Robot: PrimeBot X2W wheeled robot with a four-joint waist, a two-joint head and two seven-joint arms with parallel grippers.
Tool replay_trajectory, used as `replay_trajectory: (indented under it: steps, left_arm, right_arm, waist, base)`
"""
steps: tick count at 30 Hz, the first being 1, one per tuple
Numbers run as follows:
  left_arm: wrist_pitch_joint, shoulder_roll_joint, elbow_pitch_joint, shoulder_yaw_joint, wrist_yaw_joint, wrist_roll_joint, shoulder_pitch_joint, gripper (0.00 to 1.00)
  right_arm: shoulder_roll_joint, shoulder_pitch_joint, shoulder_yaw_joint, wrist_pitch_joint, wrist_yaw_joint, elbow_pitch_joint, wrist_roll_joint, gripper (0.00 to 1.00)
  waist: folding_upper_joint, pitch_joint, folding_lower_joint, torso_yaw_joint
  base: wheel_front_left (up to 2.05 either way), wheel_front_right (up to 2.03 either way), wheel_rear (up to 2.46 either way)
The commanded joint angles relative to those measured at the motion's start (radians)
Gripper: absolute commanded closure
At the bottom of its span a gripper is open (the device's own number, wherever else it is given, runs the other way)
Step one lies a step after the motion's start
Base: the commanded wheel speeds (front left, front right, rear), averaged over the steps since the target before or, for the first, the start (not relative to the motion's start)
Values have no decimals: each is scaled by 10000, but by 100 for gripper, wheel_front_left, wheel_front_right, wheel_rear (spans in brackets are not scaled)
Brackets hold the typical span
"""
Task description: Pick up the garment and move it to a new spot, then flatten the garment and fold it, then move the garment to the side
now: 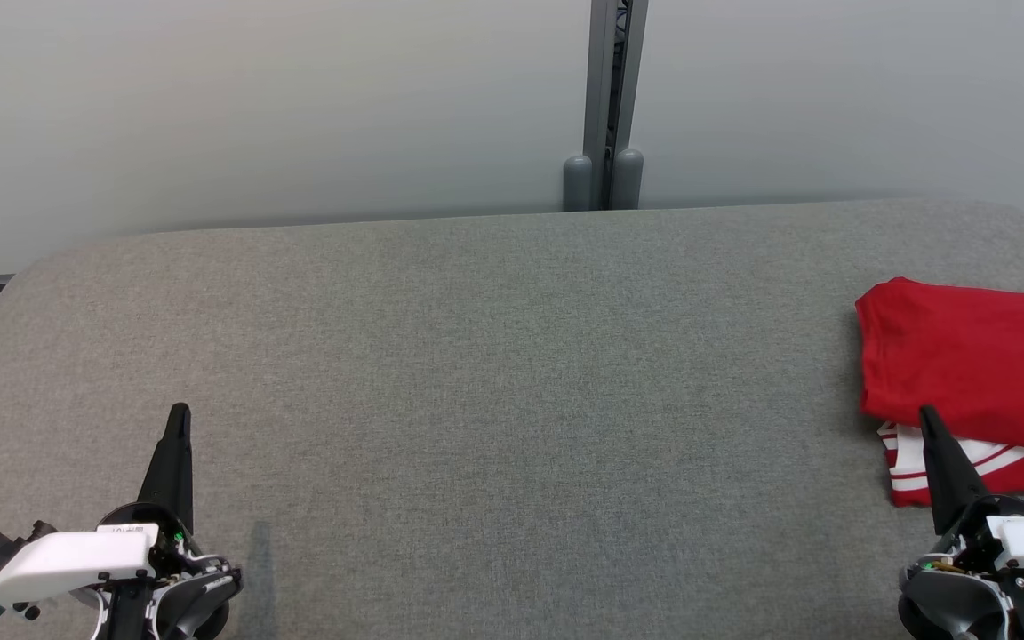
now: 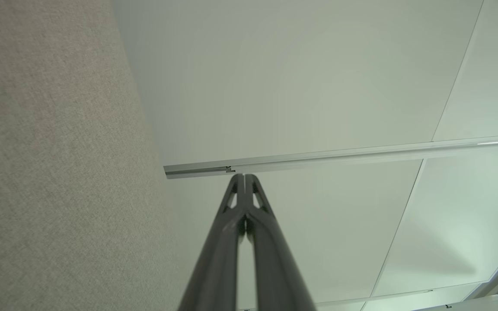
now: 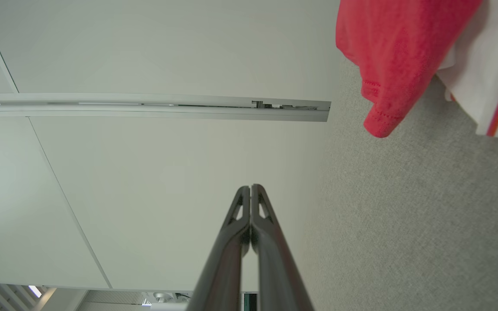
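A folded red garment (image 1: pixel 974 364) with a white, red-striped band along its near edge lies at the right side of the grey table (image 1: pixel 476 373), running off the head view's right edge. My right gripper (image 1: pixel 925 413) is shut and empty, its tip just over the garment's near left corner. The right wrist view has the same gripper (image 3: pixel 250 186) with fingertips pressed together and the red garment (image 3: pixel 396 52) at the upper right. My left gripper (image 1: pixel 179 411) rests at the lower left, far from the garment, shut with nothing held; its closed tips (image 2: pixel 244 176) point at the wall.
A pale partition wall (image 1: pixel 254 107) runs behind the table, with a grey post (image 1: pixel 605 107) at its middle. The table's rounded far corners and left edge are in view. Bare grey fabric spreads across the middle and left.
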Motion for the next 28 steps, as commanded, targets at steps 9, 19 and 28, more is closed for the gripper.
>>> replay_trajectory:
  steps: [9,19,28]
  left_arm:
    - [33,44,4,36,-20,-13,-148,100]
    - [33,44,4,36,-20,-13,-148,100]
    - [33,44,3,35,-20,-13,-148,100]
  right_arm:
    - [-41,-89,-10,31,0,-29,23,100]
    - [-41,-89,-9,31,0,-29,23,100]
    - [-41,-89,-9,31,0,-27,24,100]
  waist:
    - [0,0,0,0]
    - [0,0,0,0]
    - [0,0,0,0]
  base:
    - [0,0,0]
    - [0,0,0]
    - [0,0,0]
